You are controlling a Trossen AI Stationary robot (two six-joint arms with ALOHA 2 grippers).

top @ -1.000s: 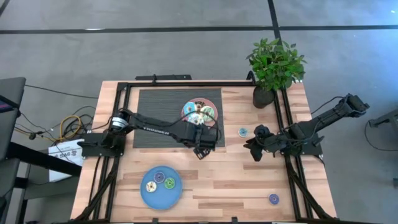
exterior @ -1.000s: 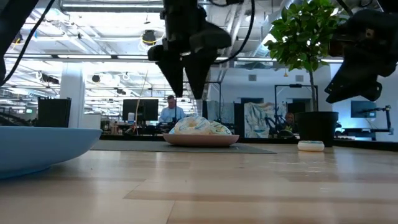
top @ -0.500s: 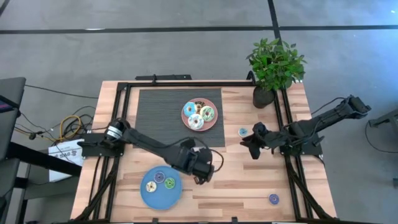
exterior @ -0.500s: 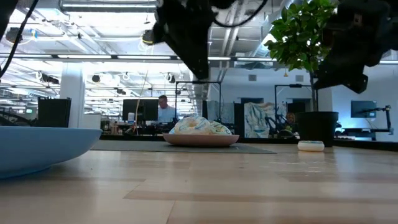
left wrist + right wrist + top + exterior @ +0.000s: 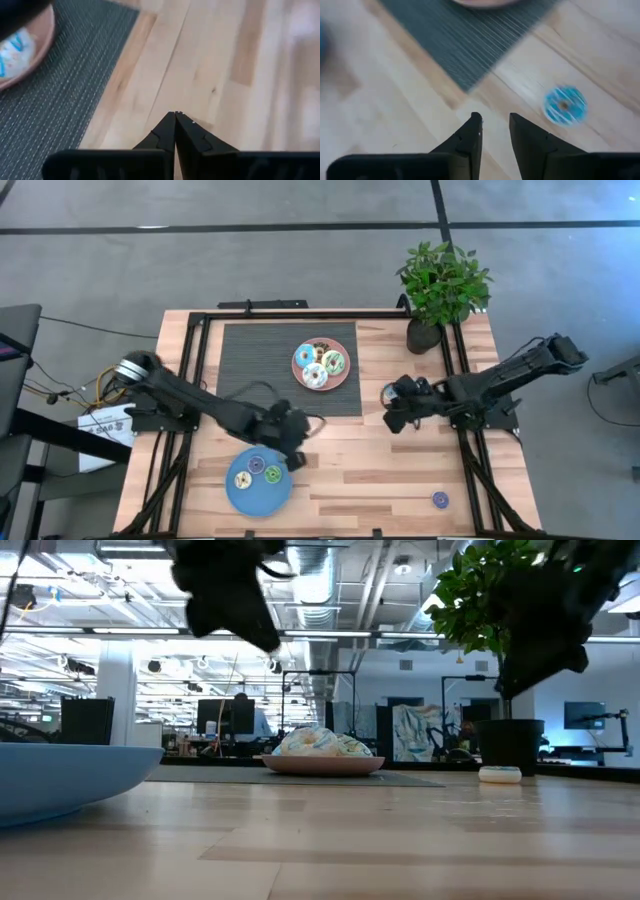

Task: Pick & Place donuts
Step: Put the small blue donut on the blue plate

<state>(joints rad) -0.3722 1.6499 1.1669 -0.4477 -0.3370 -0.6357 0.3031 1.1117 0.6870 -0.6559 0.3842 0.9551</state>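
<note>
Several iced donuts lie piled on the pink plate [image 5: 321,365] on the dark mat. Three more, cream, purple and green, lie on the blue plate [image 5: 258,480] near the front edge. A light blue donut [image 5: 564,105] rests flat on the wood just off the mat's right corner, and a purple one [image 5: 440,499] lies near the front right. My left gripper [image 5: 292,455] hovers shut and holding nothing above the wood beside the blue plate's far right rim. My right gripper [image 5: 495,120] hangs open above the table, close beside the light blue donut [image 5: 386,391].
A potted plant [image 5: 440,290] stands at the back right corner. The dark ribbed mat [image 5: 260,370] covers the back middle of the table. Black frame rails run along the table's left and right sides. Bare wood lies between the two plates and along the front.
My left gripper has left the pink plate's near side and travelled toward the near left, ending beside the blue plate; its fingers have shut with nothing in them. My right gripper has drifted a little toward the table's left, closer to the light blue donut.
</note>
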